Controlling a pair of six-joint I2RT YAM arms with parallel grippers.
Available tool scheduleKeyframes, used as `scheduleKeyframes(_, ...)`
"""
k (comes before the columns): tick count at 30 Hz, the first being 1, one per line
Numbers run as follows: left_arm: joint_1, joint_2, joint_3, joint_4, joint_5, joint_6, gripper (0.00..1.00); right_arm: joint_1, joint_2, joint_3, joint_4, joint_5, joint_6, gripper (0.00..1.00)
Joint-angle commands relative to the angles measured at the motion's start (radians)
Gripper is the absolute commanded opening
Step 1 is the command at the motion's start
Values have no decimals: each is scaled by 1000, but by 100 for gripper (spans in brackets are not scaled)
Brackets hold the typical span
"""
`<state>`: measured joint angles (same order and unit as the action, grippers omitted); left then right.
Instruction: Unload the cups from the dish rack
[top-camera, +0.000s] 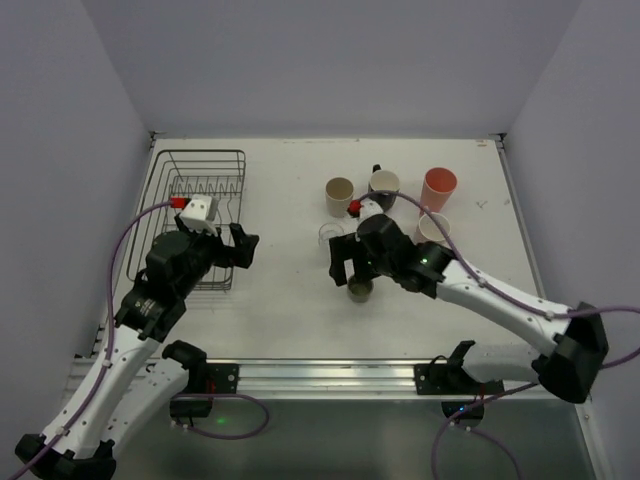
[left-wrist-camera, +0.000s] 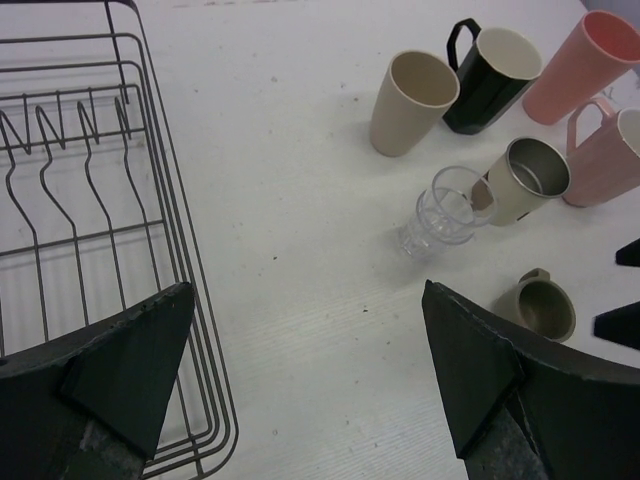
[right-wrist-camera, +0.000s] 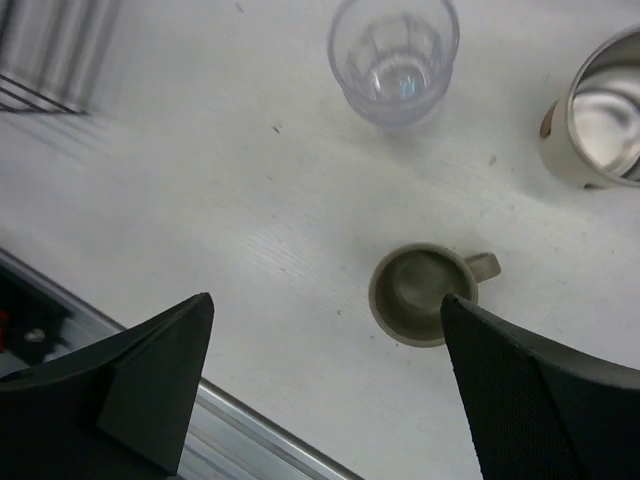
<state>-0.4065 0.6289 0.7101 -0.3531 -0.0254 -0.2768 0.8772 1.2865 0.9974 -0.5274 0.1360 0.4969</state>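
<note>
**Small cup down, both pincers wide open**

From above: my right pincer (top-camera: 345, 268) hangs spread open over the small grey cup (top-camera: 360, 289). The cup stands on the table (top-camera: 280, 320) at the near edge of the cluster: beige tumbler (top-camera: 340, 195), black mug (top-camera: 383, 183), salmon tumbler (top-camera: 438, 187), pale pink mug (top-camera: 432, 228), clear glass (top-camera: 331, 234). The dish rack (top-camera: 200, 165) lies well apart on the left. My left pincer (top-camera: 232, 258) sits at its near right corner, so that arm is far nearer to it. My left arm covers the rack's near part; no cup shows in the rest.

Left wrist: jaws released, nothing between them. Bare tines to the left, cut off by the frame edge. The cups lie away to the right, among them a steel-lined cup (left-wrist-camera: 525, 180) that my right arm hides from above.

Right wrist: the small cup stands upright, mouth up, below the gap and close to the finger on the picture's right, its handle pointing that way too. Whether that finger touches the rim I cannot tell. I judge a straight lift would clear it. Blurred bars in the far corner may be the rack.
</note>
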Motion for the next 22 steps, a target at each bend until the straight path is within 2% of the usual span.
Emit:
scheduleKeyframes(1, 8, -34, 17, 52, 58, 4, 100, 5, -255, -32, 82, 74, -35, 99)
scheduleKeyframes(6, 8, -83, 101, 75, 53, -16, 100, 5, -693, -89, 165, 198, -84, 99)
scheduleKeyframes(10, 8, -95, 190, 88, 42, -28, 100, 5, -915, -128, 191, 287, -104, 99)
scheduleKeyframes(15, 8, -104, 279, 60, 31, -28, 100, 5, -1042, -138, 159, 434, -98, 99)
scheduleKeyframes(22, 6, -127, 273, 49, -64, -44, 100, 5, -1052, -154, 145, 453, -83, 99)
